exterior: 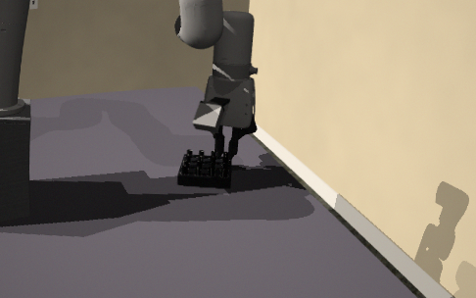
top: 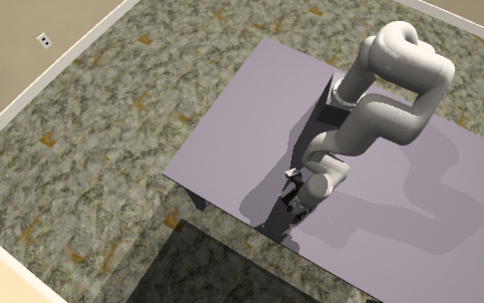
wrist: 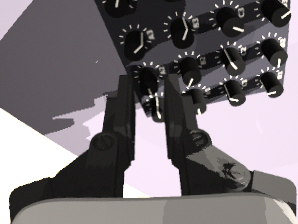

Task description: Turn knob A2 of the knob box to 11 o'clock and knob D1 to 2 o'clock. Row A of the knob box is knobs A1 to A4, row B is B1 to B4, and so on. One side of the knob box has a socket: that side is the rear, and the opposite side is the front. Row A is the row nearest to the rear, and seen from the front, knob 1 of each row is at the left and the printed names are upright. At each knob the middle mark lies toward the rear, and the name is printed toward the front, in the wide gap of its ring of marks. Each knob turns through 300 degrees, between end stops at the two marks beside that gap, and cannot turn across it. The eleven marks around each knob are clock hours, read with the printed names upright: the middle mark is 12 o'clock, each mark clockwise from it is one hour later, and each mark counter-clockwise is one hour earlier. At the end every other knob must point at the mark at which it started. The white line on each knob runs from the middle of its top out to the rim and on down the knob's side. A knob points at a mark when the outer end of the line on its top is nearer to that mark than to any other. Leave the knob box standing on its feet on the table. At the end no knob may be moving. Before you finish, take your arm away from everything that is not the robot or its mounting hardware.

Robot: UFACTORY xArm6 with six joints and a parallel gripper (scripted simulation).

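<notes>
The black knob box [exterior: 205, 173] [wrist: 200, 32] stands on its feet on the lilac table [top: 249, 110] near the table's edge. In the top view it is mostly hidden under the arm's wrist, with only a dark bit [top: 288, 199] showing. My gripper [exterior: 226, 153] [wrist: 149, 92] points straight down at the box. Its two fingers stand a little apart, one on each side of knob A2, at the knob's height. In the wrist view a gap shows between the fingers and that knob. The other knobs show white lines pointing various ways; some of the printed names can be read.
The arm's dark base block [top: 333, 107] [exterior: 12, 162] stands on the table behind the box. The table edge [top: 224, 203] runs close to the box. A beige wall [exterior: 367, 98] with a pale baseboard [exterior: 313, 183] lies beyond that edge.
</notes>
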